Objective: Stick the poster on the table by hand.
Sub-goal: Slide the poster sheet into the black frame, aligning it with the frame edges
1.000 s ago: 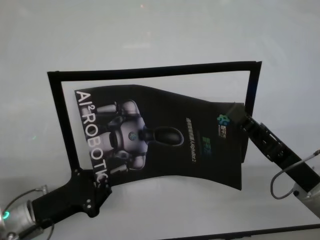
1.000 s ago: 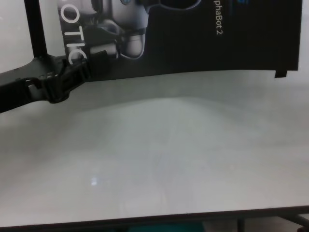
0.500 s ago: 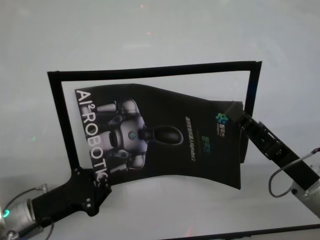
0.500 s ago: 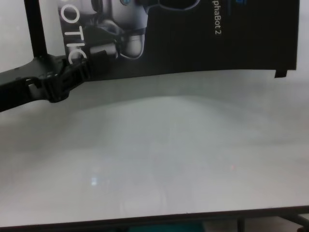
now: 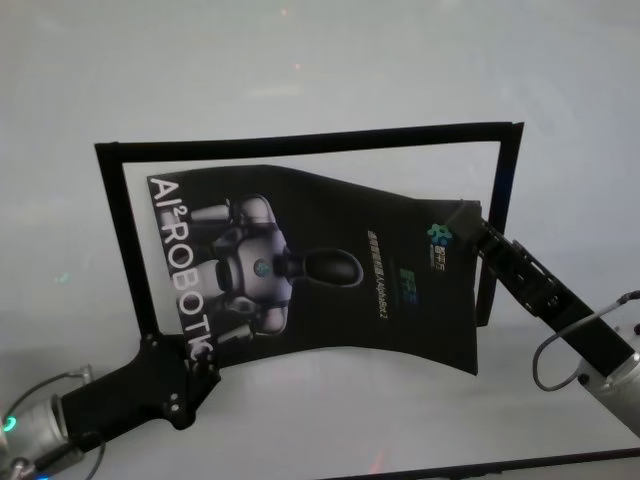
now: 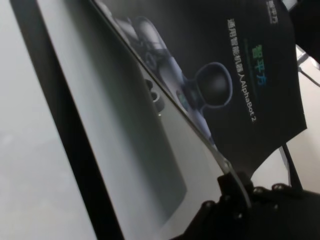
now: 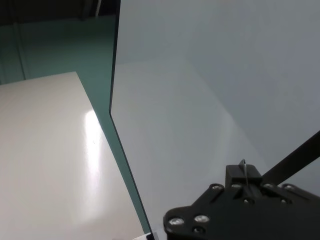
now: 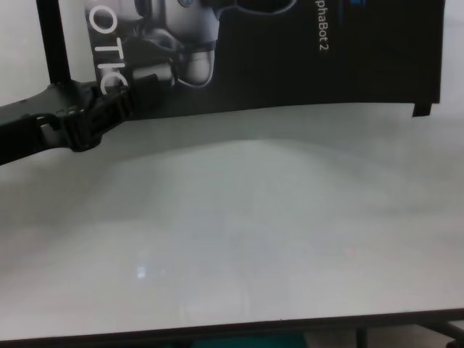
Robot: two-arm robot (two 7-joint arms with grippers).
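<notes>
Left gripper (image 5: 195, 375): sat at the lower left of the head view, clamped on the poster's (image 5: 330, 275) near left corner; the left wrist view showed the sheet edge pinched between its fingers (image 6: 235, 186).
Right gripper (image 5: 468, 226): sat at the right of the head view, at the poster's right edge beside the small logo; grip state could not be determined from any view.
Poster position: was held lifted and bowed over the table (image 5: 300, 80), inside the black strip frame (image 5: 310, 140), in the middle of the head view.
Change over the last 1 s: the poster had shifted toward the left and upper side of the frame, uncovering more of the right strip; the right arm had followed.
Meaning for task: judged as alignment inside the frame; the sheet was not yet laid flat or pressed down.
Hidden or unclear: the right fingertips were masked against the black sheet; the right wrist view showed mostly table surface and 1 strip; the chest view cut off the poster's upper part.
</notes>
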